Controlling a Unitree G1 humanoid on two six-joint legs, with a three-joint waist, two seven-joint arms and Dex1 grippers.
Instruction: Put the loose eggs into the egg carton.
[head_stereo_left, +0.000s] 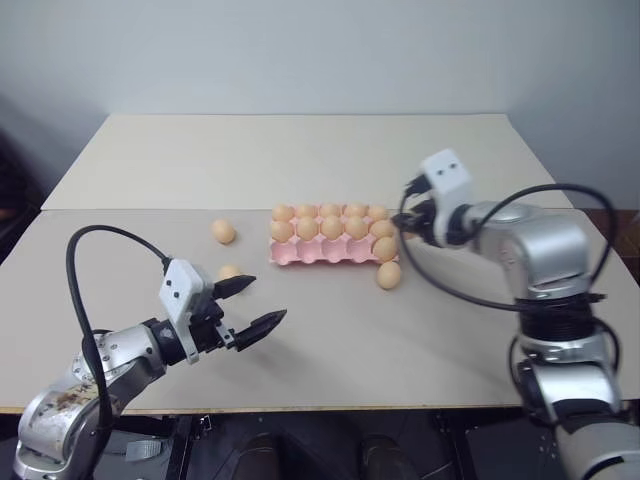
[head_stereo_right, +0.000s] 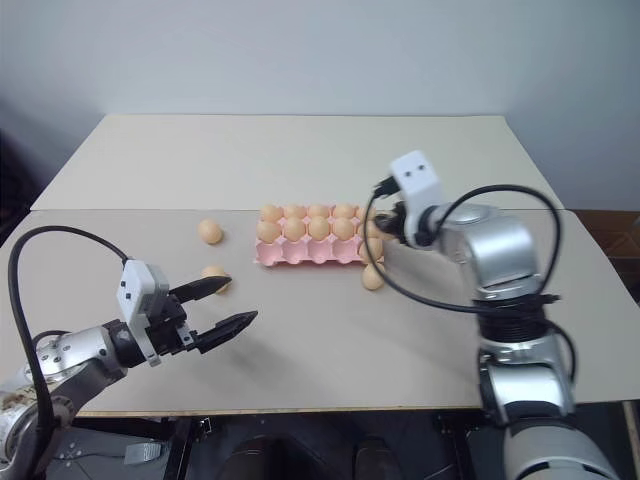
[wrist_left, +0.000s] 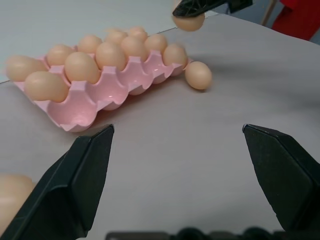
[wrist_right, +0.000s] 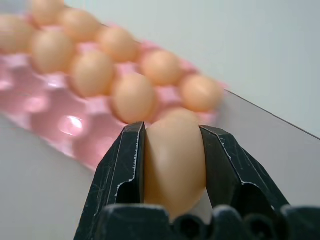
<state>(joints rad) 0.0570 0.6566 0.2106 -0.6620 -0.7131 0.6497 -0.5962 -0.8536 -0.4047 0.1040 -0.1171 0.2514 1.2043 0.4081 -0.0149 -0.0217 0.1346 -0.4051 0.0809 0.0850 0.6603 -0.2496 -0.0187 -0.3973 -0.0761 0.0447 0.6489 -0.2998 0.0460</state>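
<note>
Black fingers of my right gripper (wrist_right: 172, 165) are clamped on one tan egg (wrist_right: 175, 155), pinched from both sides, lifted off the table at the right end of the egg carton (head_stereo_left: 305, 254). Left gripper (head_stereo_left: 252, 308) hangs low over the table near its front-left, jaws spread wide, holding nothing.

Egg carton: pale pink, lidless, mid-table. Back two rows hold eggs; front row of cups looks empty except for an egg at the right end.

Loose eggs on the table:
- one (head_stereo_left: 389, 274) just off the carton's front-right corner
- one (head_stereo_left: 223, 231) left of the carton, well apart from it
- one (head_stereo_left: 229, 272) nearer me, just beside the upper finger of the left gripper; I can't tell if it touches

Surface: beige matte table (head_stereo_left: 330, 340) with a seam running across it behind the carton (head_stereo_left: 150, 210). Pale plain wall (head_stereo_left: 300, 50) behind. Something red (wrist_left: 300, 20) sits past the table edge in the left wrist view.
</note>
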